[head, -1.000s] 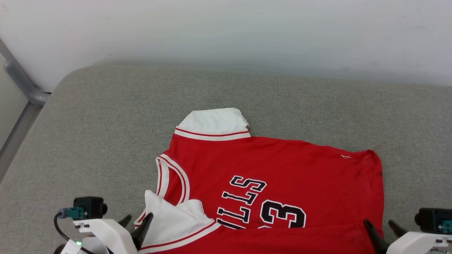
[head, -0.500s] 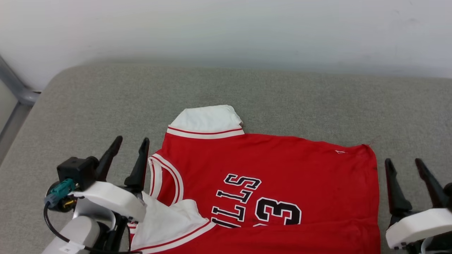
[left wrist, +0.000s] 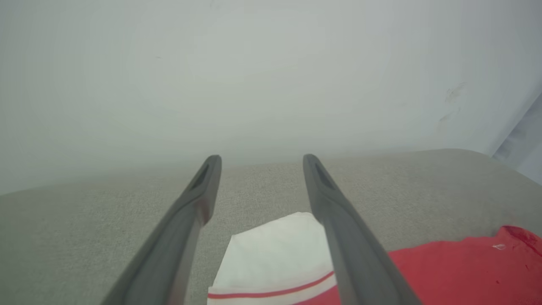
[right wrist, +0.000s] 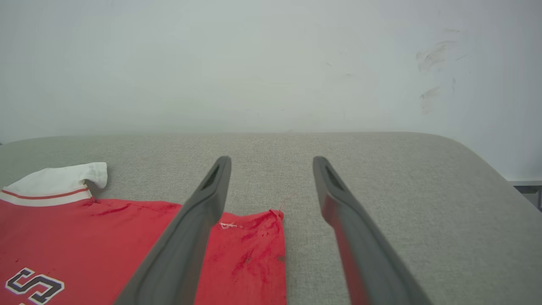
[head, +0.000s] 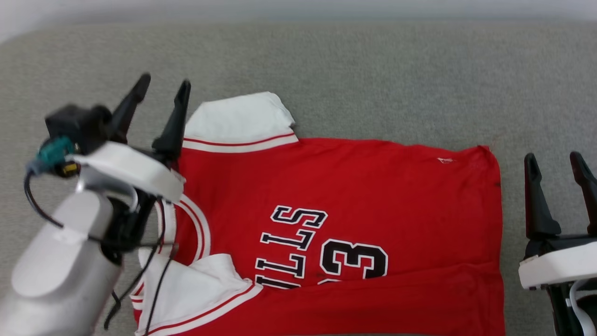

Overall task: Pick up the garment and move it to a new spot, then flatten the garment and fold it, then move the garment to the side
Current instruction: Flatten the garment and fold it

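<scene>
Red garment (head: 373, 186), one, on grey cushion (head: 373, 70); left gripper (head: 164, 80), right gripper (head: 552, 155), both splayed and empty.

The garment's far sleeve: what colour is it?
The far sleeve is white, with a red stripe; clearest in the head view.

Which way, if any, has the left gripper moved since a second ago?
Yes: the left gripper went forward along the garment, from its near sleeve to its far sleeve.

I see a grey woven-fabric padded surface (head: 373, 70) with rounded corners, set against a plain white wall (right wrist: 169, 63), faintly scuffed.
</scene>
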You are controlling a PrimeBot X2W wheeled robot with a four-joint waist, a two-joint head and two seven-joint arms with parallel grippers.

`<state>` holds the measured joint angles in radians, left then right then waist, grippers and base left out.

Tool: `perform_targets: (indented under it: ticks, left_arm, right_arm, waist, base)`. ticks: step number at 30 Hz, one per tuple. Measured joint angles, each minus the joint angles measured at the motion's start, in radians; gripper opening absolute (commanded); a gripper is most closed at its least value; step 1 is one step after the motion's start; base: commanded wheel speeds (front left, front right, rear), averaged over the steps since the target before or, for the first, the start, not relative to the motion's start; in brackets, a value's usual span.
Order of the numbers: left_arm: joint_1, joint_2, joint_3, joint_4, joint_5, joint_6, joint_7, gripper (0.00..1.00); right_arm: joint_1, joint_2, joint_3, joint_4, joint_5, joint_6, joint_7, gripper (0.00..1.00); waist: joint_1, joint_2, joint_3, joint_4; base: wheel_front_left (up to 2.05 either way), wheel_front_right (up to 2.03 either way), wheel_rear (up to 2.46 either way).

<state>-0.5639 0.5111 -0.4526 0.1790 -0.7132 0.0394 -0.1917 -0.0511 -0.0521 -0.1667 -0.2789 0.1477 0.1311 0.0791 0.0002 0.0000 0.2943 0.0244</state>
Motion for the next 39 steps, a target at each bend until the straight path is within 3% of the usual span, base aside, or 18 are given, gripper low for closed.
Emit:
perform_targets:
  ticks: [5, 9, 17, 25, 30, 32, 33, 39]
  left_arm:
    - [-0.165, 0.024, -0.028, 0.079, -0.035, -0.1, 0.137, 1.0]
    - [-0.284, 0.066, -0.08, 0.143, -0.076, -0.151, 0.315, 1.0]
    - [-0.409, 0.136, -0.187, 0.228, -0.261, -0.169, 0.72, 1.0]
    - [-0.463, 0.188, -0.246, 0.31, -0.321, -0.171, 0.871, 1.0]
    - [-0.509, 0.187, -0.265, 0.369, -0.342, -0.17, 0.975, 1.0]
    - [-0.517, 0.18, -0.264, 0.384, -0.36, -0.165, 1.002, 0.39]
    - [-0.519, 0.179, -0.263, 0.39, -0.366, -0.165, 1.004, 0.0]
    - [-0.52, 0.175, -0.255, 0.41, -0.377, -0.162, 0.975, 0.0]
  right_arm:
    - [-0.043, 0.0, 0.013, 0.002, 0.003, 0.0, -0.002, 1.0]
    - [-0.074, 0.0, 0.025, 0.008, 0.006, 0.0, -0.004, 1.0]
    - [-0.102, 0.0, 0.037, 0.036, 0.033, 0.0, -0.024, 1.0]
    - [-0.119, 0.001, 0.056, 0.086, 0.066, 0.0, -0.061, 1.0]
    - [-0.13, 0.001, 0.062, 0.11, 0.092, 0.0, -0.077, 1.0]
    - [-0.13, 0.001, 0.069, 0.116, 0.1, 0.0, -0.083, 1.0]
    - [-0.133, 0.001, 0.073, 0.118, 0.105, 0.0, -0.087, 1.0]
    - [-0.141, 0.001, 0.085, 0.137, 0.122, 0.0, -0.059, 1.0]
  waist:
    - [0.0001, 0.0, 0.069, -0.039]
    - [0.0001, 0.0, 0.109, -0.075]
    - [0.0, 0.0, 0.173, -0.136]
    - [0.0, 0.0, 0.228, -0.185]
    - [-0.0004, 0.0001, 0.251, -0.207]
    - [-0.0005, 0.0001, 0.255, -0.212]
    - [-0.0005, 0.0001, 0.257, -0.214]
    - [-0.0004, 0.0, 0.255, -0.212]
  base:
    - [0.0, 0.0, 0.0]
    - [0.0, 0.0, 0.0]
    - [0.0, 0.0, 0.0]
    - [0.0, 0.0, 0.0]
    - [0.0, 0.0, 0.0]
    - [0.0, 0.0, 0.0]
    - [0.0, 0.0, 0.0]
    - [0.0, 0.0, 0.0]
